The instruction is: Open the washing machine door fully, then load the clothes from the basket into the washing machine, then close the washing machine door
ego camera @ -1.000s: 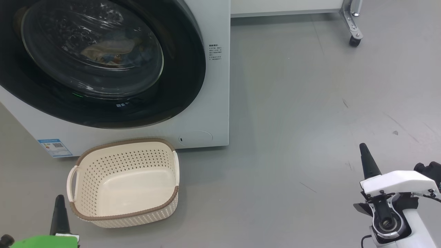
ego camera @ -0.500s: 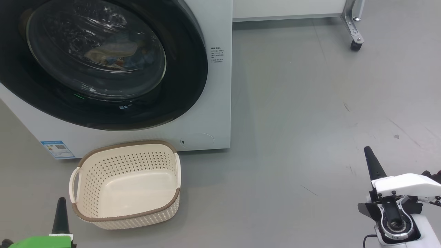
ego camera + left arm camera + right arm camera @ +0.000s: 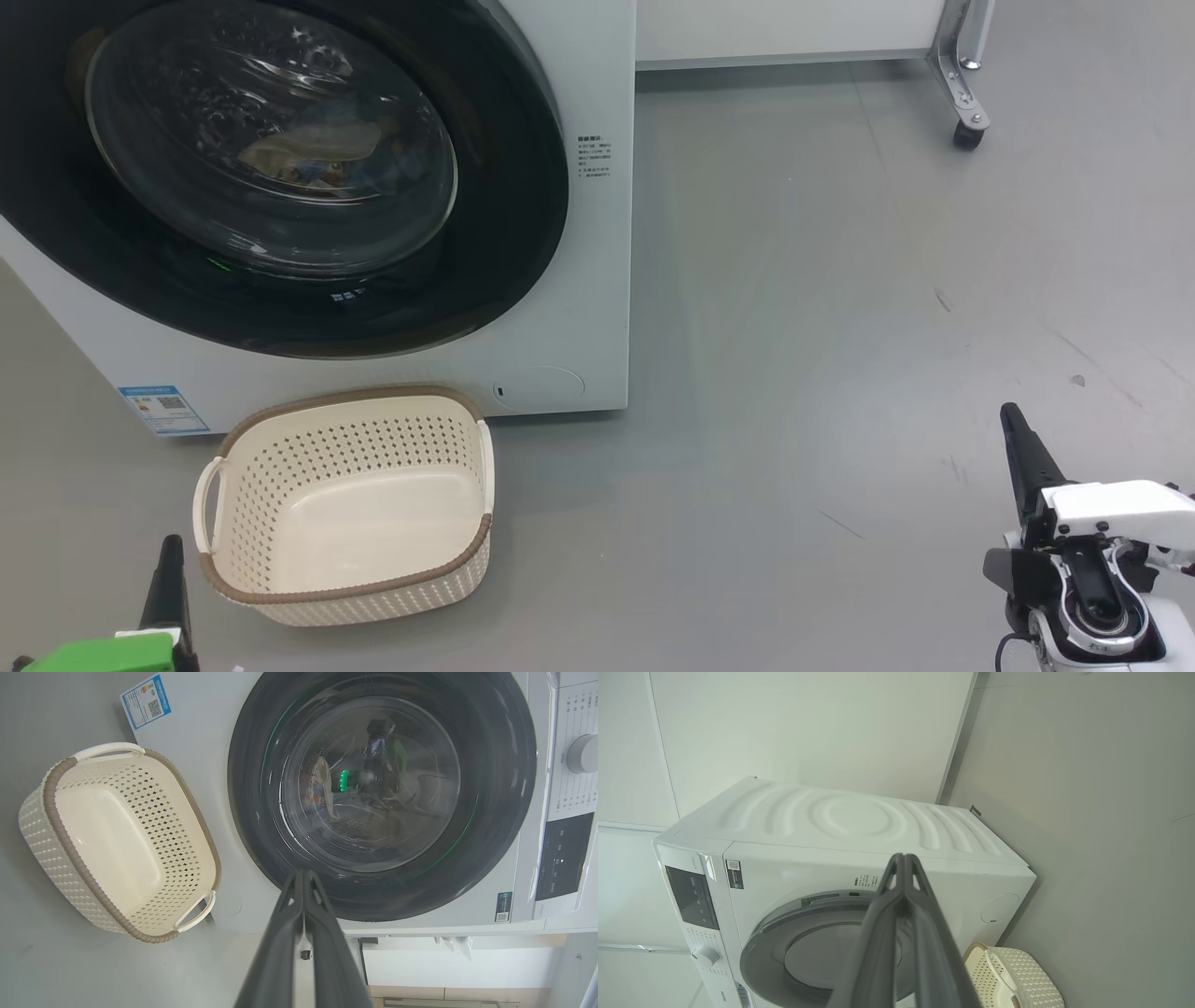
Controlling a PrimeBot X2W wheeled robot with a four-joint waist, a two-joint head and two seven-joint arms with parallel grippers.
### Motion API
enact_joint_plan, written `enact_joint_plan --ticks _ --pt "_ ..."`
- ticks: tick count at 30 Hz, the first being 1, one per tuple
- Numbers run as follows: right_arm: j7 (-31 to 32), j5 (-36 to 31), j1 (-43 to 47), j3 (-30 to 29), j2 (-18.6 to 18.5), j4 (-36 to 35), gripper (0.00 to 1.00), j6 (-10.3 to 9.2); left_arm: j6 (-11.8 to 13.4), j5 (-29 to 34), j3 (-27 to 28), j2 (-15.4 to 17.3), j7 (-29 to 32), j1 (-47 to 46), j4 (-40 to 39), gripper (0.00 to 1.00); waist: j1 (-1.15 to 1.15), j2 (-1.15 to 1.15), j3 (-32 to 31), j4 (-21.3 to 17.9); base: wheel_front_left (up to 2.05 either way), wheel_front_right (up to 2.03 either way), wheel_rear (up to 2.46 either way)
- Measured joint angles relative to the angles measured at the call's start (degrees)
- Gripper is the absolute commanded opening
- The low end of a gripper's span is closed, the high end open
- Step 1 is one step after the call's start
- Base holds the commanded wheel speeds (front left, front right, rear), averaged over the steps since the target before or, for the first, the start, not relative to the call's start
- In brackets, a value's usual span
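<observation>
Before the washing machine [image 3: 597,280], left tool [image 3: 302,874] and right tool [image 3: 903,857] are both pinched together, empty.

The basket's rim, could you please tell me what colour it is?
Brown; the basket shows best in the head view.

Glossy black washing machine door [image 3: 280,177]; perforated plastic basket [image 3: 345,504].

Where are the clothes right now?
In the head view the clothes sit at the upper left, inside the washing machine, behind the glass of the washing machine door. The basket on the floor just below holds nothing.
</observation>
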Motion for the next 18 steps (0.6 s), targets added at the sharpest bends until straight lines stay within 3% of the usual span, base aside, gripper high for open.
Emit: enact_joint_plan --ticks 18 --pt "2.79 9.53 1.47 -3.76 1.18 -1.52 0.00 -0.10 0.46 -10.11 0.86 -1.00 2.72 -1.04 0.69 0.00 0.00 0.00 -0.79 0.40 0.00 0.00 0.00"
